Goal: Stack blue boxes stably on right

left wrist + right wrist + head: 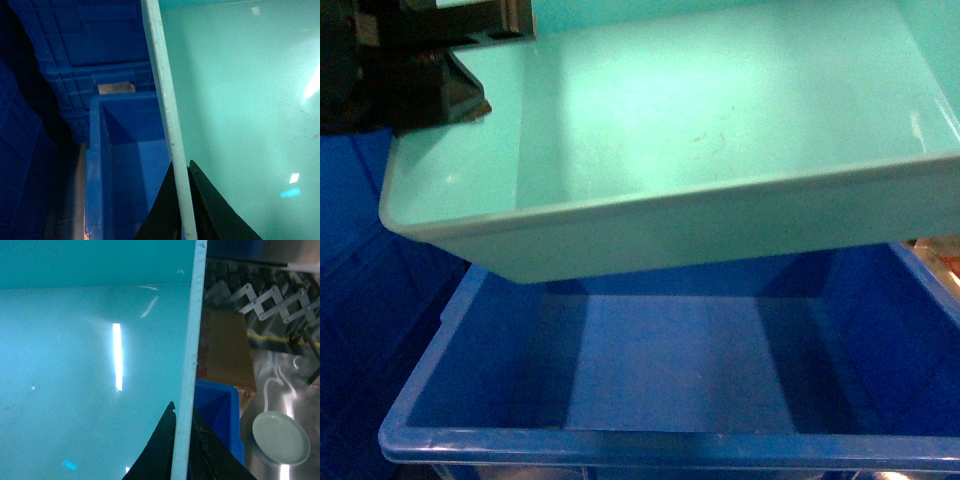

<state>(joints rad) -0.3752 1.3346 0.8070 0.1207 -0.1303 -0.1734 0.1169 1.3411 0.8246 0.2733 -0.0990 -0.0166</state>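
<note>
So the biggest thing in front of us is the royal-blue tub (pixel 670 440), sitting low and open with nothing inside. Hanging right above it, tilted down toward its left side, is the turquoise tub (pixel 720 130), also empty. We've got it by both short walls: the left gripper (pixel 181 210) is pinched on the left rim with one finger inside and one outside, and the right gripper (pixel 181 450) is clamped the same way on the right rim.

Handling-wise, it looks like thin, smooth, glossy plastic, so probably light but slippery, and the walls may flex a bit if we squeeze unevenly. Grabbing mid-wall under the rolled rim on opposite sides seems like the sane hold. It likely needs levelling before it nests.

Smaller stuff: ribbed dark crates (pixel 90 45) off to the left, and a little pale dish (pixel 281 438) on the metal surface to the right.
</note>
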